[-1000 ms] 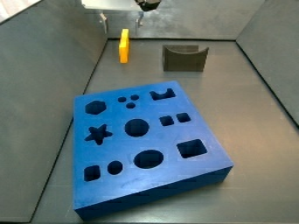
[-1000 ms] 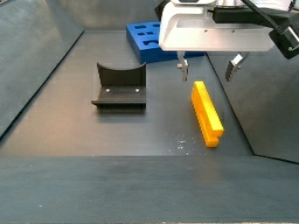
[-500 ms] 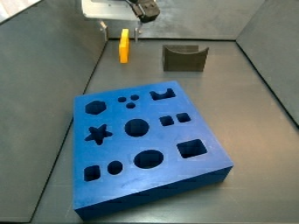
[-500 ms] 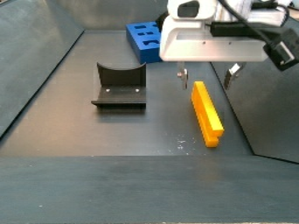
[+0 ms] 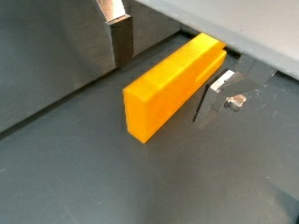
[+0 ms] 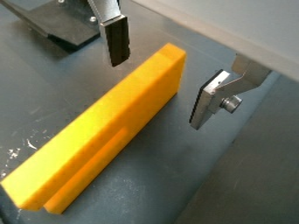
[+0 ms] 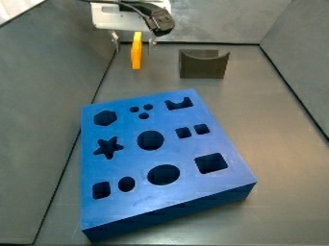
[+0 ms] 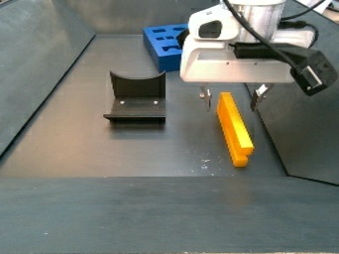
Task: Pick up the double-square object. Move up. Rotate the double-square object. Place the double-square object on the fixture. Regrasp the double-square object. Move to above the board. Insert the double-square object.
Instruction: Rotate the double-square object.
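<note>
The double-square object (image 6: 103, 164) is a long yellow-orange bar lying flat on the dark floor, its slotted end showing in a wrist view. It also shows in both side views (image 8: 235, 127) (image 7: 138, 50). My gripper (image 6: 160, 77) is open and straddles the bar's plain end, one finger (image 6: 115, 39) on each side with a gap to the bar. In the wrist view from the other side the gripper (image 5: 163, 68) stands the same way. The fixture (image 8: 134, 96) sits apart from the bar. The board (image 7: 160, 159) is the big blue block with shaped holes.
Grey walls enclose the floor; one wall (image 8: 302, 119) runs close along the bar's side. The fixture (image 7: 202, 62) stands at the back next to the bar, and the board's corner (image 8: 162, 42) lies behind the gripper.
The gripper has come down over the bar's far end, so its fingers now flank the bar. The bar, fixture and board have not moved.
</note>
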